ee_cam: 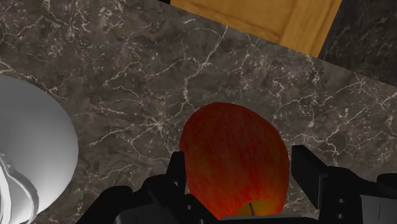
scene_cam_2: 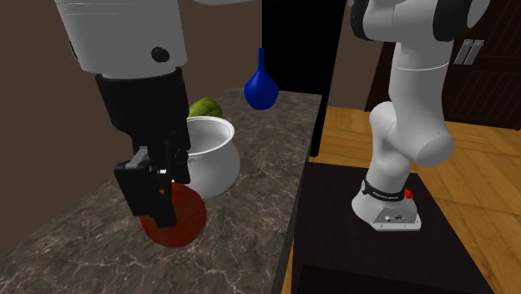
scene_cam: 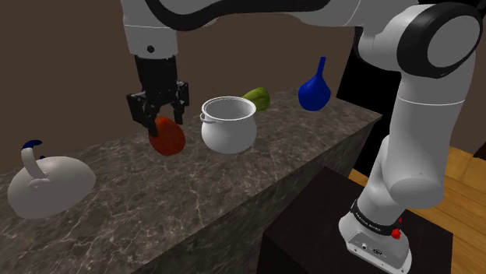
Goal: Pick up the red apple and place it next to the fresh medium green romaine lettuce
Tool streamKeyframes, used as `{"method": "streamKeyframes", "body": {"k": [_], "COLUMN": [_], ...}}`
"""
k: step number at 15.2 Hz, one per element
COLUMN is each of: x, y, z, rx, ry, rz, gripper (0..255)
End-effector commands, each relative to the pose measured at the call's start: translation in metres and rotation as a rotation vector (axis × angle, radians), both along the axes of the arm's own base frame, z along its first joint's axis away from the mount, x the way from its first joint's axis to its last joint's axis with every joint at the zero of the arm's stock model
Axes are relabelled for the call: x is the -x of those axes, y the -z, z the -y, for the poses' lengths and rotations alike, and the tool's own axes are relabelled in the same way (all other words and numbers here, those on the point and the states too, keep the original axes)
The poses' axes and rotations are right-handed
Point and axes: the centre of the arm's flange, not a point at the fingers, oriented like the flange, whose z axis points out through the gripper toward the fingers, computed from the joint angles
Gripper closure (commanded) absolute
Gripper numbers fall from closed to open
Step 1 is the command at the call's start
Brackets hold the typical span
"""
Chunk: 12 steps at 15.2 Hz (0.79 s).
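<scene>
A red apple is low over the dark marble counter; I cannot tell whether it still touches the stone. My black gripper comes down from above and is shut on the apple, one finger pressed on each side. The green romaine lettuce lies at the back of the counter, partly hidden behind a white pot. That pot stands between the apple and the lettuce.
A blue long-necked vase stands near the counter's far corner. A white kettle with a dark knob sits at the shoulder view's left. The white pot is close beside the gripper. The counter edge drops to a wooden floor.
</scene>
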Motion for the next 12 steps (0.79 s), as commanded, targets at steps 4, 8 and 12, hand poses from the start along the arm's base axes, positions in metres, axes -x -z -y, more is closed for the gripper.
{"method": "streamKeyframes", "body": {"k": [4, 8, 12], "x": [-0.004, -0.019, -0.034], "y": [-0.017, -0.017, -0.017], "z": [0.013, 0.064, 0.114], "rx": [0.000, 0.000, 0.000], "ry": [0.000, 0.000, 0.000], "rz": [0.000, 0.000, 0.000], "gripper": [255, 255, 255]}}
